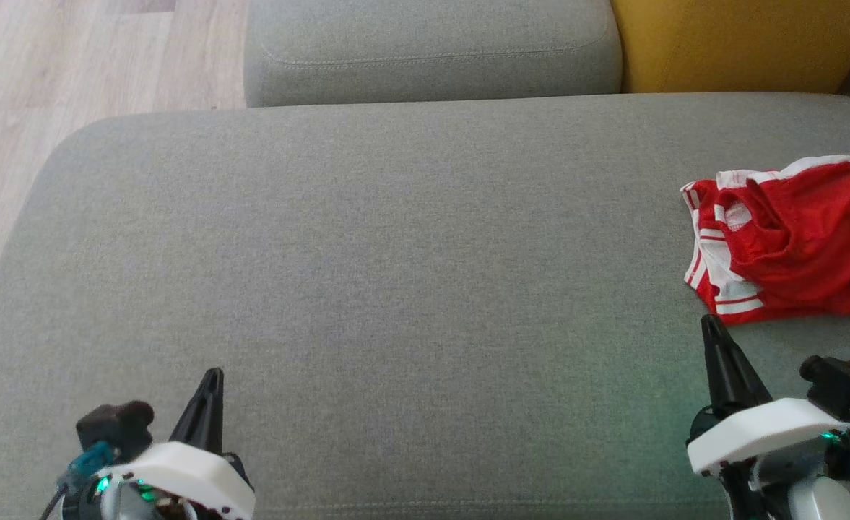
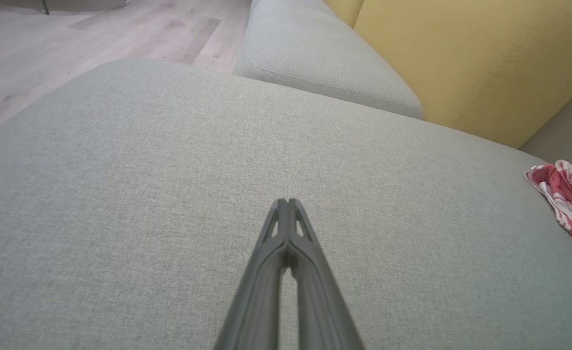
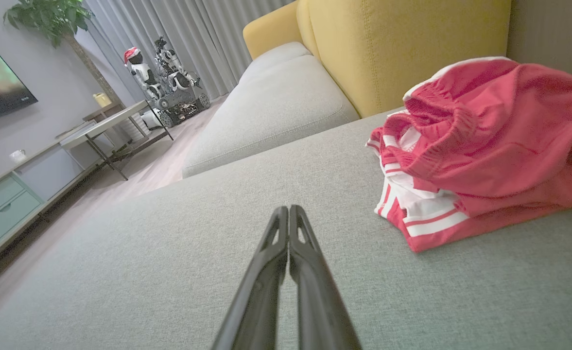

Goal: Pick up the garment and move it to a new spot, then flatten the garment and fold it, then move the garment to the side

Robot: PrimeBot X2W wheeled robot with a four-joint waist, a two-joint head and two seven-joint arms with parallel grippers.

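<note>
The garment (image 1: 786, 242) is a crumpled pair of red shorts with white stripes, lying at the right edge of the grey sofa seat (image 1: 396, 253). It also shows in the right wrist view as a bunched red heap (image 3: 485, 146), and at the far right of the left wrist view (image 2: 570, 197). My right gripper (image 1: 708, 323) is shut and empty, its tips just short of the garment's near hem (image 3: 289, 209). At the lower left my left gripper (image 1: 213, 373) is shut too, holding nothing, far from the garment (image 2: 287, 201).
A second grey cushion (image 1: 432, 50) lies beyond the seat, with a yellow sofa back (image 1: 742, 43) to its right. Wooden floor (image 1: 71, 65) runs along the left. The right wrist view shows a side table (image 3: 115, 121), a drawer unit (image 3: 4, 204) and a parked robot (image 3: 169, 78).
</note>
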